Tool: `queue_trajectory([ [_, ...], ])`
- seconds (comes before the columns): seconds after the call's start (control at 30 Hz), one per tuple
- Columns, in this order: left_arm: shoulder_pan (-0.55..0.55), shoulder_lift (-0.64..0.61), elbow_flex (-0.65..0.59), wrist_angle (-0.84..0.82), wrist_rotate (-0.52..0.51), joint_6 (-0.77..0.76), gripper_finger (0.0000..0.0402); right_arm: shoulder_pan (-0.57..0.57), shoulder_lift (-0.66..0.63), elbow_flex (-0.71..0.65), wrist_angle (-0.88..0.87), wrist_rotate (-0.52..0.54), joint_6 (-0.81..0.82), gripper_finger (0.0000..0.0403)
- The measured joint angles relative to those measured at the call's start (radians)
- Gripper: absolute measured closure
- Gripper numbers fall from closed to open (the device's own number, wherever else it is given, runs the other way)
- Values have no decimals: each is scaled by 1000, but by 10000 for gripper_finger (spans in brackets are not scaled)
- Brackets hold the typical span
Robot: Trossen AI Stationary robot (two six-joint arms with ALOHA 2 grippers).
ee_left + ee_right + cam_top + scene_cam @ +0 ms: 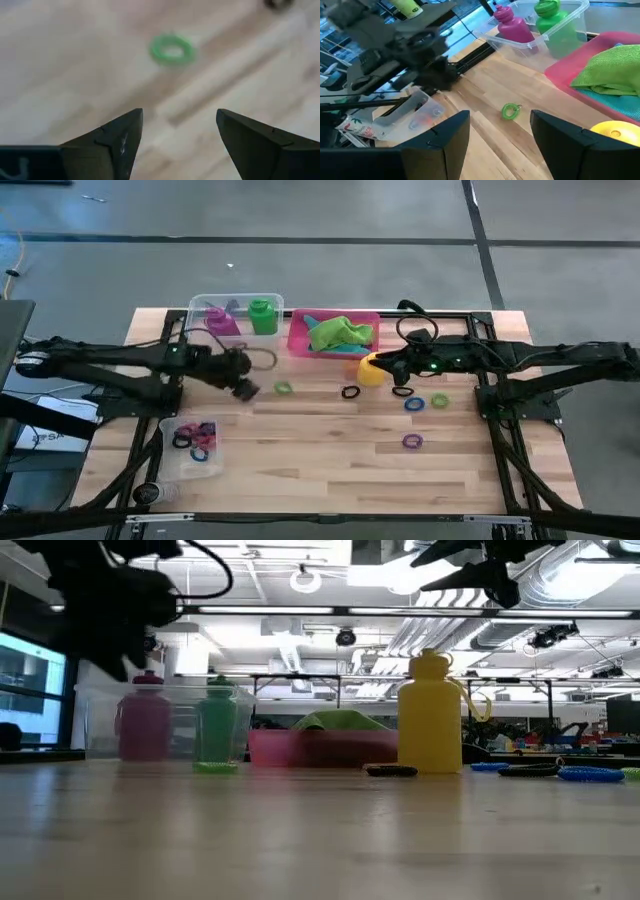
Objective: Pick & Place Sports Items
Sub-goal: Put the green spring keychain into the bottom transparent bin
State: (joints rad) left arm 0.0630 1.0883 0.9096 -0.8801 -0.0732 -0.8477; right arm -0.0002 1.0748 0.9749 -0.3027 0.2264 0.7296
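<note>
**A:** Take the pink tray (297, 340) as the landmark and go from the left. What is farthest out on that side?

**B:** Well to its left and nearer the table's front edge, a clear tub (172, 452) holding several coloured rings (200, 436). Just beside the tray on its left is a second clear tub (196, 308), with the purple bottle (221, 320) and the green bottle (263, 315) standing upright inside.

**A:** And the left gripper (243, 383)?

**B:** Left of the tray and a little nearer the front, raised above the wood. Its wrist view shows the two fingers (117, 140) spread apart with nothing between them, and a green ring (172, 49) lying flat on the boards beyond.

**A:** The tray itself?

**B:** The green cloth (342, 333) is bunched on top; the teal cloth (615, 102) lies under it, showing in the high and right wrist views.

**A:** To the right?

**B:** The yellow bottle (371, 370) stands upright on the table by the tray's front right corner. The right gripper (385, 364) sits right over it, jaws parted and empty; the bottle's cap shows past one finger (580, 145), not between them. A black ring (350, 392) lies just in front of the bottle, blue rings (414, 405) farther right, a purple ring (412, 442) nearer the front edge.
</note>
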Motion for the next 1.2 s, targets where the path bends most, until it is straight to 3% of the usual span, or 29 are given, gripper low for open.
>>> queue_trajectory([
  [0.3,107,119,0,86,12,-33,195,0,0,0,0,0,-28,239],
  [0.77,108,445,0,355,12,-80,195,0,0,0,-3,-23,-54,239],
  [1.2,108,560,1,409,-66,-96,195,0,0,0,-5,-51,-80,239],
])
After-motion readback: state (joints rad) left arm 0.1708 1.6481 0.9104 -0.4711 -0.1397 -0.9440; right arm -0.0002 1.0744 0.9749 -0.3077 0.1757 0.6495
